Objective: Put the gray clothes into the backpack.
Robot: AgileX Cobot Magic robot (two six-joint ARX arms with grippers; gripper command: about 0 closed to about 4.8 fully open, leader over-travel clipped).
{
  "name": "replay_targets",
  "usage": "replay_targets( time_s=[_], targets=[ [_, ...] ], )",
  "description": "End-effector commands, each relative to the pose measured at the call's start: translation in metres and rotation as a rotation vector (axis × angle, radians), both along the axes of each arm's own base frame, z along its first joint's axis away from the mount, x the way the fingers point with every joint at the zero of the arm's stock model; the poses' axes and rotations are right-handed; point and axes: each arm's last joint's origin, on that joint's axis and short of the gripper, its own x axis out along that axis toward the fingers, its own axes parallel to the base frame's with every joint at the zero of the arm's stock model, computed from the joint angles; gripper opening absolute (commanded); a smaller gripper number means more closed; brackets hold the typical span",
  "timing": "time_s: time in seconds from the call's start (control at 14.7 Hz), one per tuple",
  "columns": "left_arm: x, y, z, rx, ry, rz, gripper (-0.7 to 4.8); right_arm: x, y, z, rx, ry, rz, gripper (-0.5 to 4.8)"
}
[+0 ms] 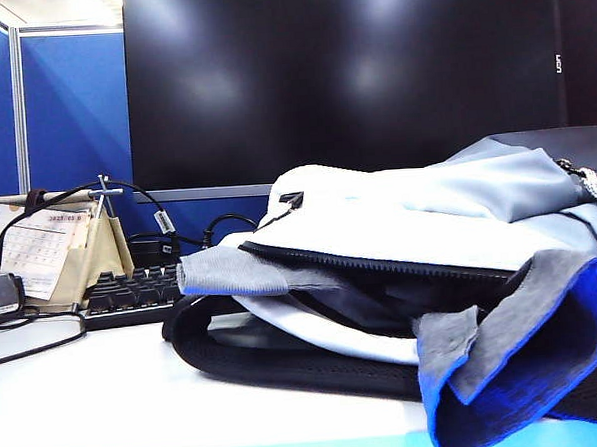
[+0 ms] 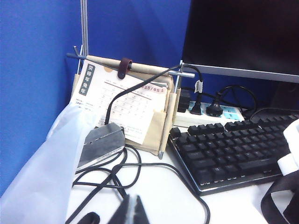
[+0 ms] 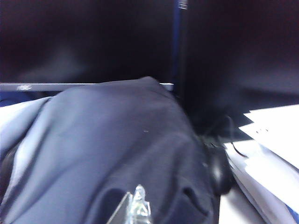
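Both grippers, left [image 2: 132, 210] near the keyboard [image 2: 233, 149] and right [image 3: 137, 207] over the backpack [image 1: 428, 212], are pressed together, so we should push the hanging clothes [image 1: 516, 362] fully inside.

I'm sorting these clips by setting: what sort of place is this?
Likely an office desk: a black keyboard, a desk calendar and a large dark monitor, with blue partition walls behind.

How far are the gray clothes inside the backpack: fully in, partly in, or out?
Partly in: the gray clothes sit in the backpack opening, with parts hanging out.
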Motion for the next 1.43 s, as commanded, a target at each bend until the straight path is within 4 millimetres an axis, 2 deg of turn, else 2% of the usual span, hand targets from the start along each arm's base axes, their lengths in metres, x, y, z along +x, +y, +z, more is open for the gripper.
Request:
replay_targets(
  time_s=[0.07,0.34,1.43],
  targets=[
    [-0.0002,-0.0001,0.0016,0.005,-0.016,-0.003,-0.03,0.0008,-0.0004,-0.0040,0.088,0.000,-0.007,-0.05],
    [-0.0002,-0.0001,0.0016,0.005,-0.016,-0.003,-0.03,0.0014,-0.0009,-0.0089,0.120,0.038,-0.020,-0.05],
    [-0.0002,-0.0001,0.0016,0.005,-0.016,-0.003,-0.03,0.0018,0.0074,-0.0067,0.071,0.022,0.060,-0.05]
  ],
)
